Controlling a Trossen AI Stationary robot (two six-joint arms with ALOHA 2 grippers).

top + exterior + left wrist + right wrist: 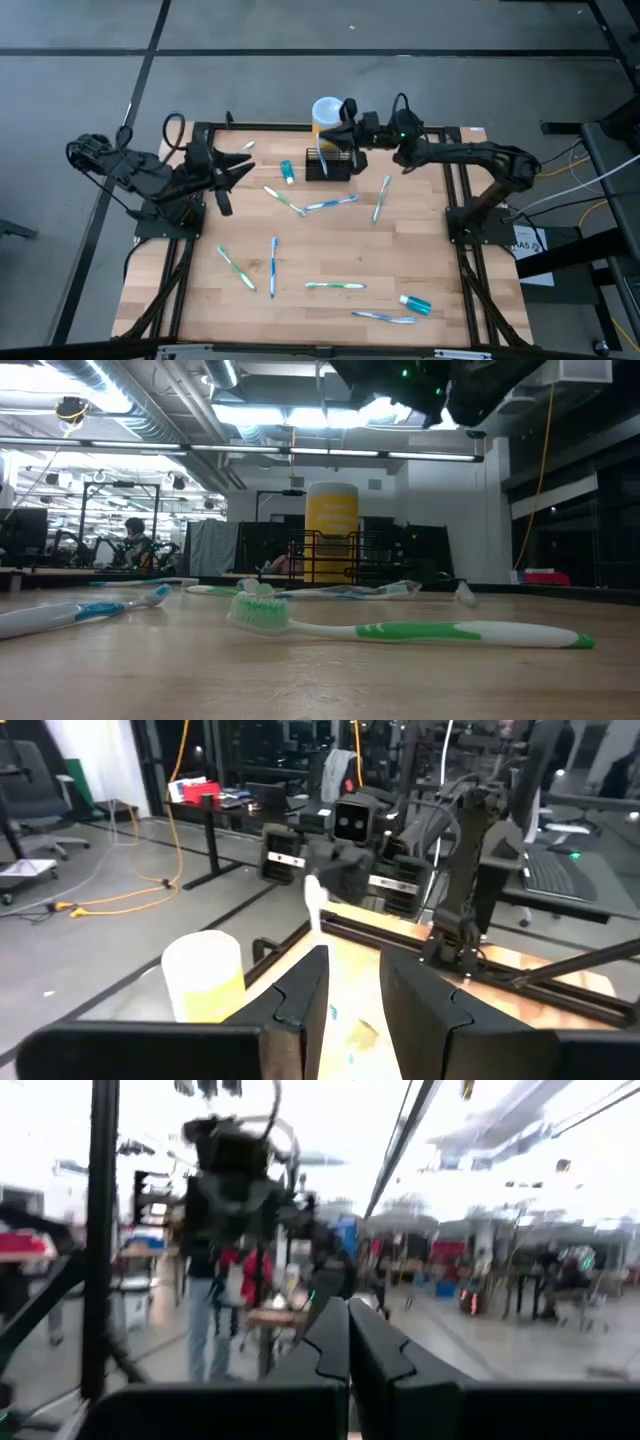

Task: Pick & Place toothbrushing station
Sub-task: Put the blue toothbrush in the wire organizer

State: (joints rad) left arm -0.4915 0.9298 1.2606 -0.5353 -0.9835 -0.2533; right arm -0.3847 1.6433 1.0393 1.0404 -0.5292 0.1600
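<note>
Black wire mesh makes up the toothbrushing station (329, 165), a small boxy holder standing upright near the far edge of the wooden tabletop (330, 255), just in front of a yellow cylinder with a white top (326, 110). From the low camera its thin dark grid (325, 558) shows open and see-through, with the yellow cylinder (331, 530) rising behind it. A white-handled brush hangs from the right claw above the holder, seen from above as a pale sliver at its left side. The right claw (346, 128) hangs over the back of the holder, between it and the cylinder; its two dark fingers (330, 1345) are pressed together with the brush between them. The left claw (238, 165) sits off to the left of the holder, well apart from it, its fingers (300, 995) spread a little with a clear gap and empty. A small teal tube (287, 172) lies just left of the holder. Several toothbrushes are scattered over the boards: a green-and-white one (400, 628) lies closest to the low camera, a blue one (273, 265) lies toward the middle left, and another teal tube (416, 303) rests near the front right corner.
</note>
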